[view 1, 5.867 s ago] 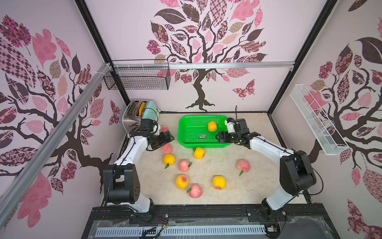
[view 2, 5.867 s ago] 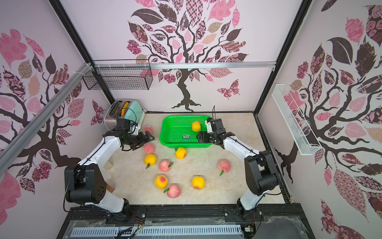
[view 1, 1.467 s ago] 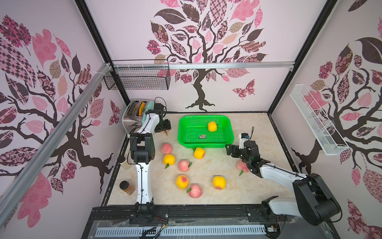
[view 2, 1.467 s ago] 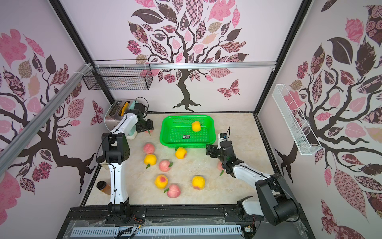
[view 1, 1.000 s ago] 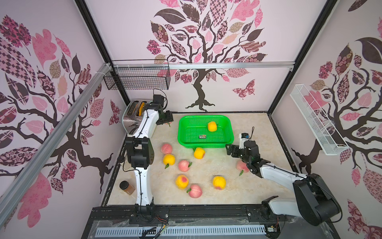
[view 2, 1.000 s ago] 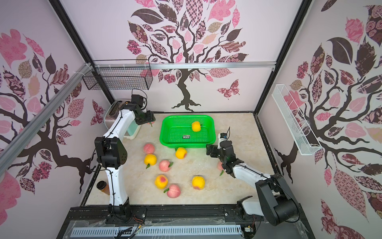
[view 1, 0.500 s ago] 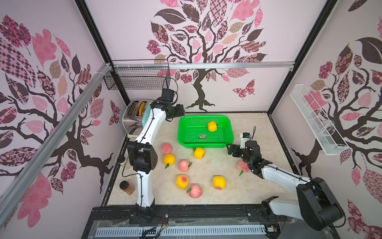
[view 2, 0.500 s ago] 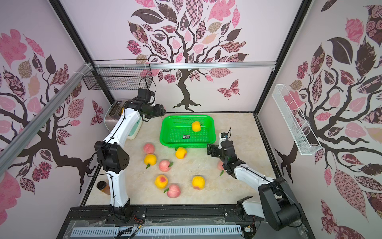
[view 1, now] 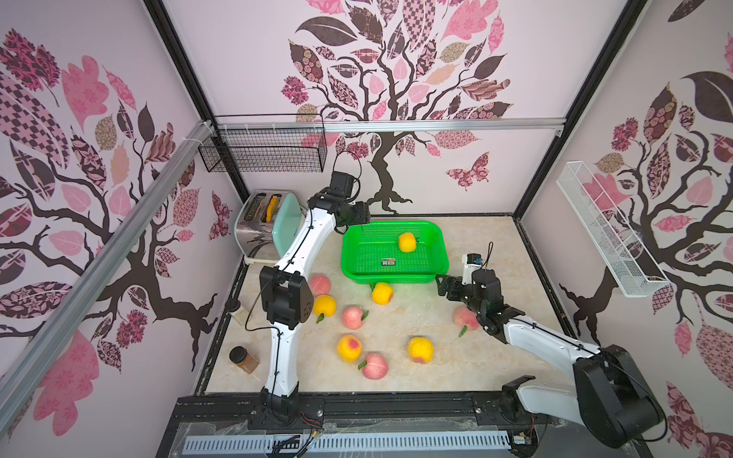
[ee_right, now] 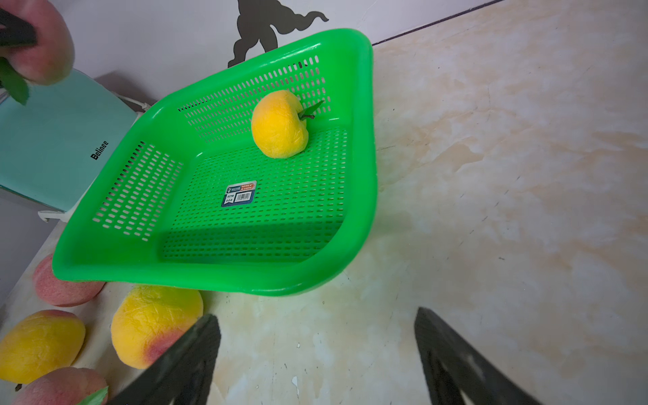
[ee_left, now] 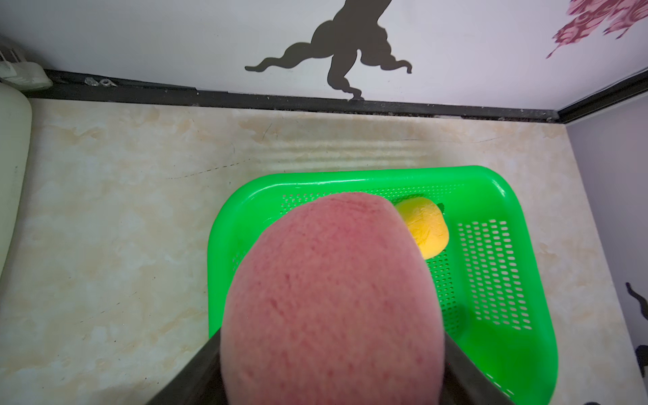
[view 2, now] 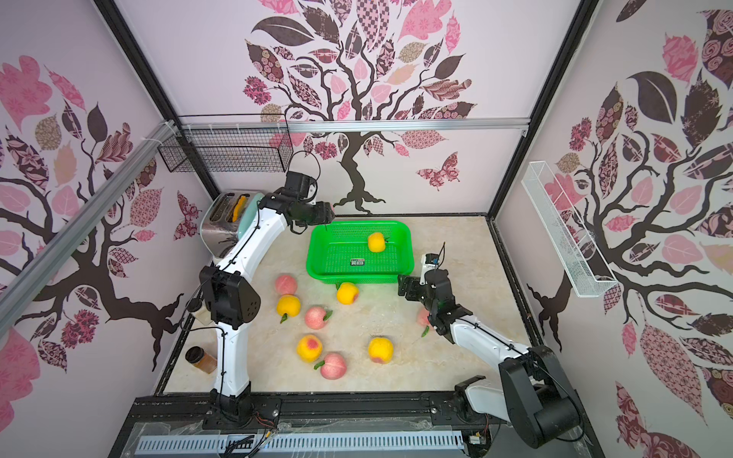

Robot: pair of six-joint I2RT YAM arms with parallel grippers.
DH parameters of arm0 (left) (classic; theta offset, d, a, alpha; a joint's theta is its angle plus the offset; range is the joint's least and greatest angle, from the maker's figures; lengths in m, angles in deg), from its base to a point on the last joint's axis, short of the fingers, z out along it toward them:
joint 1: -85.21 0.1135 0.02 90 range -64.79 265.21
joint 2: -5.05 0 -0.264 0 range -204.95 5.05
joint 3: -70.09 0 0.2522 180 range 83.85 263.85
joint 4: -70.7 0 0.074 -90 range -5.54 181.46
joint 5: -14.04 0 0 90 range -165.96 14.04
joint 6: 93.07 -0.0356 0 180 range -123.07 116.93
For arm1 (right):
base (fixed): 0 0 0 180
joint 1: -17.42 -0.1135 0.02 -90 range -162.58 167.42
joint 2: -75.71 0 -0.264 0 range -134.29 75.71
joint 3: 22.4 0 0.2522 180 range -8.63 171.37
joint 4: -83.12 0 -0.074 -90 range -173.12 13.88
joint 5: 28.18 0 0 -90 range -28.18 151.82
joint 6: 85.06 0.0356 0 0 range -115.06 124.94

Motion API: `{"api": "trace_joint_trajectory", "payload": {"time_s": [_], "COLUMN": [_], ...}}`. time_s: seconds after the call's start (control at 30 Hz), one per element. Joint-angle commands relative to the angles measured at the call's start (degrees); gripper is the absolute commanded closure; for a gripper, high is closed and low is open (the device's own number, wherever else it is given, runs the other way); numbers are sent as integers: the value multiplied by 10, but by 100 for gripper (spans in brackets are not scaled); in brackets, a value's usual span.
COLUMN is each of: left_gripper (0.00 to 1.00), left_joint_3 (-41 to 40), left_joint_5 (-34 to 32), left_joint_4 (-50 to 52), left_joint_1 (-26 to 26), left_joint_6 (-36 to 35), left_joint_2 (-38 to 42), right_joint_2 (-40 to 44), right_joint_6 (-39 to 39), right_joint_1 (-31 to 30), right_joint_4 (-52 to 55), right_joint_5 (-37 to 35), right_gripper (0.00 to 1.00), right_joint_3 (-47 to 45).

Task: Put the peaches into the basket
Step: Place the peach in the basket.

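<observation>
Yellow peach (ee_right: 278, 124) inside green basket (ee_right: 217, 277)

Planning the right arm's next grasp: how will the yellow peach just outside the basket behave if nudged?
Probably rolls: the yellow peach is round, free on the smooth table. Its crinkled skin suggests light foam, likely grippy. The basket wall beside it might block rolling that way.

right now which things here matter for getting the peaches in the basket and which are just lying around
For the job:
green basket
yellow peach in it
pink peach in the left tool
eight loose peaches
open right tool

Just lying about:
toaster
brown jar
black wire basket
white wire rack
</observation>
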Motion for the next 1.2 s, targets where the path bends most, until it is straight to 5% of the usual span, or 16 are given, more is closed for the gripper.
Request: {"api": "trace_joint_trajectory", "payload": {"time_s": [0.0, 0.57, 1.17], "left_gripper": [30, 26, 17], "left_joint_3": [7, 21, 28], "left_joint_5": [-20, -46, -37], "left_joint_4": [2, 21, 36], "left_joint_1": [-11, -11, -11], "left_joint_6": [-11, -40, -49], "left_joint_2": [-23, -138, -156], "right_joint_2": [8, -1, -6], "right_joint_6": [-2, 6, 9], "right_joint_1": [-2, -1, -2], "right_joint_4": [7, 2, -4], "right_joint_5": [0, 4, 6], "right_gripper": [11, 11, 11], "right_joint_3": [20, 20, 18]}}
